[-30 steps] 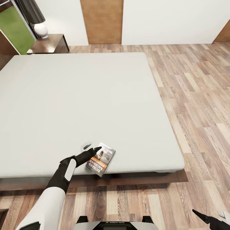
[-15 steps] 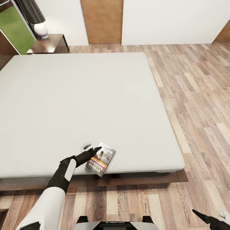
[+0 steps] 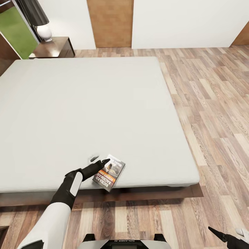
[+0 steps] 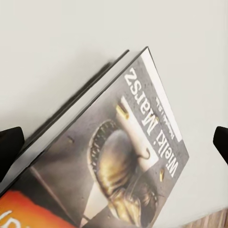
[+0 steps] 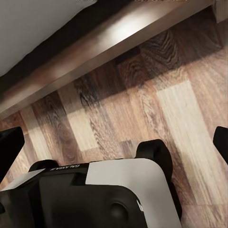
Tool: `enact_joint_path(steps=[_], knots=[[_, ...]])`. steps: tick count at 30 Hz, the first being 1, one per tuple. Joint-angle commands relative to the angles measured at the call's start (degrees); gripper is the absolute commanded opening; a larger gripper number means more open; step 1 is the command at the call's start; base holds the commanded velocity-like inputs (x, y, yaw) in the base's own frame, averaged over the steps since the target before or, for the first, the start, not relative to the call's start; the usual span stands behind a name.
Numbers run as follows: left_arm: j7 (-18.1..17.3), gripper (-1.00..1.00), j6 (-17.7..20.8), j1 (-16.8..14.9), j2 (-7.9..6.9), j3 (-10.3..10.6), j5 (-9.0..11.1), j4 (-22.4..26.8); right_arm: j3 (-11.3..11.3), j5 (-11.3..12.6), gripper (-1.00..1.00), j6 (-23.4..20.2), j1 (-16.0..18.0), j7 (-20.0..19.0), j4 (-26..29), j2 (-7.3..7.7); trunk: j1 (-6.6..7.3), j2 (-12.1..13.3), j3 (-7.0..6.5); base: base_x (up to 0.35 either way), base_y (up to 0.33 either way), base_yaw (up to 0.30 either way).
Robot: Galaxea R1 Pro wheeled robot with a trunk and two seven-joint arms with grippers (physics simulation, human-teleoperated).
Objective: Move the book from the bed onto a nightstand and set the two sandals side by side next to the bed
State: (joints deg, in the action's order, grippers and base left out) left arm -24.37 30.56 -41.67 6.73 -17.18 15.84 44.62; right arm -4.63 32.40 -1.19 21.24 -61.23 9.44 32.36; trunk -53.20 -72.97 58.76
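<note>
The book (image 3: 109,172), a thin paperback with a grey-and-orange cover, lies flat on the pale-grey mattress of the bed (image 3: 86,103), close to its near edge. My left gripper (image 3: 100,159) is open and low over the book's far end, one finger on each side of it. Seen from the left wrist, the book (image 4: 118,156) lies between the two dark fingertips (image 4: 9,147), which stand wide apart and do not press it. My right gripper (image 3: 225,233) hangs open over the floor at the lower right, holding nothing. The two sandals are out of view.
A dark nightstand (image 3: 55,48) carrying a white lamp (image 3: 44,33) stands at the bed's far left corner. A brown door (image 3: 110,22) is in the far wall. Wood-plank floor (image 3: 214,114) runs along the bed's right side. My base (image 5: 95,194) sits just before the bed frame (image 5: 118,33).
</note>
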Motion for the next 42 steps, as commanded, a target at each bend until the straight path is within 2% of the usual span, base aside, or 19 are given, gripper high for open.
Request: enact_joint_path(steps=[1, 19, 38, 42], knots=[[-0.15, 1.0, 0.47, -0.05, 0.06, -0.3, 0.24, 0.03, -0.46, -0.33, 1.0, -0.13, 0.03, -0.23, -0.04, -0.01, 0.0, -0.02, 0.03, 0.0, -0.017, 0.0], [-0.15, 1.0, 0.47, -0.07, 0.12, -0.3, 0.24, 0.02, -0.47, -0.33, 1.0, -0.13, 0.03, -0.22, -0.04, -0.01, 0.0, -0.02, 0.03, -0.065, -0.066, 0.0], [-0.15, 1.0, 0.47, -0.06, 0.12, -0.31, 0.24, 0.03, -0.47, -0.32, 1.0, -0.13, 0.03, -0.22, -0.04, 0.0, 0.0, -0.02, 0.03, -0.005, -0.005, 0.0], [-0.09, 1.0, 0.47, -0.05, 0.12, -0.31, 0.24, 0.03, -0.47, -0.32, 1.0, -0.13, 0.03, -0.26, -0.04, -0.01, 0.66, 1.18, -0.51, 0.0, 0.0, 0.0]])
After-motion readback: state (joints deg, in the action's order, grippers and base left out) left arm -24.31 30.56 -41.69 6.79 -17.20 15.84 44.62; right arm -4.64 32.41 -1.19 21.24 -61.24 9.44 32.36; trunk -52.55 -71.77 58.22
